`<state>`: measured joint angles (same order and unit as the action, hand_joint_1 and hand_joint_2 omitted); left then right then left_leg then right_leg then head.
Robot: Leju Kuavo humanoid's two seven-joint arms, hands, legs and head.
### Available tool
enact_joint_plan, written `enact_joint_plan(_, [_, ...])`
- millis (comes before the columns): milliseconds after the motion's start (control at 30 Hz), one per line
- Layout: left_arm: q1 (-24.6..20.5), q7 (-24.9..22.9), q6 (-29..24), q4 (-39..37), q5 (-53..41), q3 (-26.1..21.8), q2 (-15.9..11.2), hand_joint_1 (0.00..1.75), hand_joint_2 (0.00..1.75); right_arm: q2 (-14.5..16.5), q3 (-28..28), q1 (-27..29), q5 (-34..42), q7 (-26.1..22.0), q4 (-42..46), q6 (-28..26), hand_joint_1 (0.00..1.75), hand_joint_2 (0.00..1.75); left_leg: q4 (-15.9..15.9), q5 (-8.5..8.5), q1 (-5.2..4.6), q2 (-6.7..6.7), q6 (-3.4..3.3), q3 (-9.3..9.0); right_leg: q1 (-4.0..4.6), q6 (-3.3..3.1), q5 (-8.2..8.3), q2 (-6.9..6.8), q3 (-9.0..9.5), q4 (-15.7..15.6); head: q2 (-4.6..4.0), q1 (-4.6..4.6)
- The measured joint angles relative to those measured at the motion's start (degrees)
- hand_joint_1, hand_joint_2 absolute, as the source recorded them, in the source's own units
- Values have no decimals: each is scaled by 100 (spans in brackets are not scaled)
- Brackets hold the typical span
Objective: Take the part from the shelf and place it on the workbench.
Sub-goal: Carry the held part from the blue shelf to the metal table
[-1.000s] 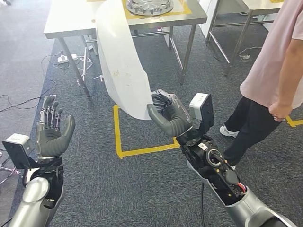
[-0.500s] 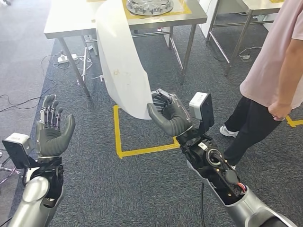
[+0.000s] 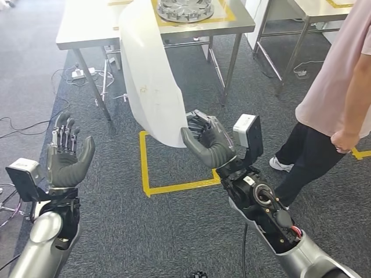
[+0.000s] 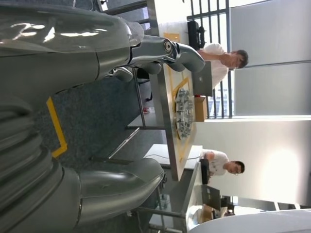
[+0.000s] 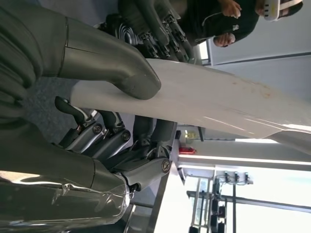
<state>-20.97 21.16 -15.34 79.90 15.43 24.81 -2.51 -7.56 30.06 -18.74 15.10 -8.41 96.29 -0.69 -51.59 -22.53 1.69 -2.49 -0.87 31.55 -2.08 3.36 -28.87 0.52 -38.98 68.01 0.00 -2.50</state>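
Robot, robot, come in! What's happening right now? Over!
Right robot hand gripping the white part. Left robot hand open, holding nothing. Workbench ahead; person standing at the right.

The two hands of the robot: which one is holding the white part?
The right hand grips the white part at its lower end; the left hand is open and holds nothing.

The right hand (image 3: 209, 142) is pinching the white part (image 3: 148, 75) (thumb on the near face); the left hand (image 3: 66, 157) is hovering palm-up, fingers apart.
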Motion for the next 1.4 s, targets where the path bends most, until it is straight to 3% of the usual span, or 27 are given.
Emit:
enact_joint_plan(67, [-2, 2, 0, -8, 0, 0, -1, 0, 175, 0, 1, 0, 0, -1, -8, 0, 175, 175, -110, -105, 35, -21, 95, -4, -69, 101, 420, 22, 324, -764, 0, -50])
enact_joint_plan(133, [-9, 4, -4, -15, -1, 2, -4, 0, 175, 0, 8, 5, 0, -1, -21, -1, 175, 175, -243, -182, 28, -39, 189, 59, -93, 89, 536, 74, 537, -1212, 0, -90])
enact_joint_plan(233, [-7, 8, -37, -22, -1, 7, -8, 0, 175, 1, 19, 21, 0, -7, -36, 2, 175, 175, -287, -200, 43, -36, 276, 113, -56, -85, 452, 90, 551, -1203, 0, -28])
enact_joint_plan(300, [-15, 8, -74, -23, -1, 10, -13, 0, 175, 2, 16, 3, 0, -25, -38, 15, 175, 175, -537, -305, 49, 75, 307, 213, -47, -184, 413, 67, 616, -1213, 0, 31])
enact_joint_plan(333, [-21, 7, -89, -23, -1, 11, -15, 0, 175, 2, 17, -6, 1, -33, -38, 22, 175, 175, -853, -409, 41, 140, 310, 382, -40, -229, 389, 49, 653, -1221, 0, 73])
enact_joint_plan(400, [-9, 1, -107, -24, 0, 13, -21, 0, 175, 2, 21, -13, 2, -37, -47, 33, 175, 175, -1704, -624, 19, 201, 290, 919, -6, -290, 335, 14, 707, -1222, 0, 142])
enact_joint_plan(433, [9, -4, -114, -24, 0, 13, -25, 0, 175, 2, 23, -12, 2, -36, -56, 37, 175, 175, -2009, -652, 8, 203, 269, 1156, 14, -309, 305, 3, 734, -1222, 0, 154])
enact_joint_plan(467, [26, -9, -120, -24, 0, 13, -29, 0, 175, 2, 26, -11, 2, -36, -65, 40, 175, 175, -2107, -579, -7, 203, 236, 1290, 35, -322, 272, -4, 770, -1223, 0, 160])
enact_joint_plan(500, [37, -11, -124, -24, 0, 13, -34, 0, 175, 2, 28, -11, 2, -36, -72, 41, 175, 175, -1968, -404, -31, 203, 189, 1296, 53, -327, 237, -8, 815, -1224, 0, 163])
enact_joint_plan(567, [36, -11, -134, -22, -1, 13, -40, 0, 175, 2, 30, -13, 2, -37, -78, 41, 175, 175, -1192, 68, -110, 219, 52, 1014, 79, -323, 159, -18, 920, -1233, 0, 169])
enact_joint_plan(633, [19, -17, -145, -21, -5, 16, -43, 0, 175, 3, 31, -19, 3, -39, -81, 45, 175, 175, -536, 244, -190, 249, -44, 713, 107, -285, 85, -26, 988, -1260, 0, 178])
enact_joint_plan(733, [26, -30, -181, -13, -16, 23, -44, 0, 175, 4, 33, -12, 5, -48, -86, 76, 175, 175, -321, 137, -207, 228, -88, 547, 113, -189, 72, -39, 1064, -1272, 0, 175])
enact_joint_plan(800, [41, -32, -201, -1, -17, 24, -49, 0, 175, 4, 30, -15, 5, -56, -87, 101, 175, 175, -264, 81, -189, 208, -139, 404, 108, -150, 19, -45, 995, -1035, 0, 146])
enact_joint_plan(900, [65, -33, -199, 6, -17, 32, -50, 0, 175, 4, 27, -6, 5, -60, -90, 113, 175, 175, -243, -38, -194, 190, -195, 225, 109, -130, -300, -41, 398, -22, 0, 79])
enact_joint_plan(967, [104, -34, -194, 5, -17, 48, -50, 0, 175, 4, 28, 29, 4, -57, -91, 113, 175, 175, -244, -148, -204, 171, -203, 91, 111, -107, -474, -41, 34, 344, 0, 43])
enact_joint_plan(1000, [117, -34, -191, 5, -17, 54, -50, 0, 175, 3, 26, 40, 4, -56, -91, 113, 175, 175, -245, -213, -207, 160, -201, 4, 110, -101, -425, -41, -23, 248, 0, 27])
enact_joint_plan(1033, [123, -35, -187, 5, -17, 58, -50, 0, 175, 3, 24, 46, 4, -55, -91, 112, 175, 175, -245, -282, -210, 149, -194, -94, 110, -108, -244, -41, 6, -29, 0, 4])
enact_joint_plan(1100, [125, -35, -169, 3, -17, 67, -50, 0, 175, 2, 19, 49, 4, -55, -92, 111, 175, 175, -256, -423, -219, 136, -167, -258, 128, -161, 387, -33, 150, -801, 0, -36])
enact_joint_plan(1167, [125, -37, -151, 3, -15, 79, -49, 0, 175, 2, 22, 53, 4, -51, -91, 111, 175, 175, -267, -527, -229, 122, -116, -321, 167, -242, 760, -26, 265, -1239, 0, -28])
enact_joint_plan(1300, [98, -41, -142, 12, -16, 87, -48, 0, 175, 7, 14, 20, 1, -52, -75, 105, 175, 175, -397, -544, -198, 120, 12, -303, 181, -388, 719, -30, 428, -1366, 0, -8])
enact_joint_plan(1333, [90, -38, -142, 15, -17, 87, -49, 0, 175, 9, 10, 10, 1, -56, -72, 102, 175, 175, -662, -501, -196, 131, 38, -158, 166, -412, 697, -32, 499, -1403, 0, -2])
enact_joint_plan(1400, [92, -34, -142, 19, -17, 88, -51, 0, 175, 13, 13, 11, 2, -56, -69, 101, 175, 175, -1431, -529, -164, 158, 98, 370, 142, -444, 611, -38, 645, -1447, 0, 38])
